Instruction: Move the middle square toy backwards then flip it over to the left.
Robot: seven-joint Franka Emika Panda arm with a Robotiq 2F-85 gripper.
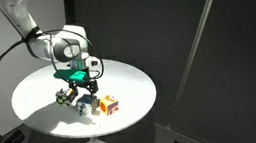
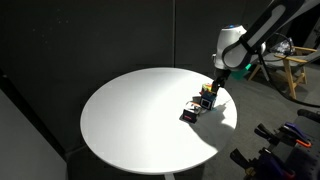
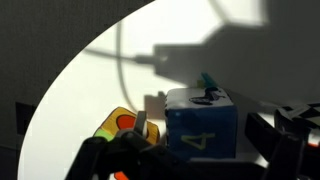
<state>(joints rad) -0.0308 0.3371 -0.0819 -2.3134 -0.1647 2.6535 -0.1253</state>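
Hovering my end effector [image 1: 83,92] spread wide over the middle square toy [image 3: 200,128], cube, no long axis, blue "4" face upright toward wrist camera, flat on worktop [image 1: 30,95]

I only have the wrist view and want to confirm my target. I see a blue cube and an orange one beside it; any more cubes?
Observer: Yes, a third one, a black checkered cube, sits beside the blue cube, opposite the orange cube.
Operator: So blue is the middle one?
Observer: Yes, the three form a row on the round white table.
Operator: Where's my gripper?
Observer: The gripper hangs open just above the blue cube.
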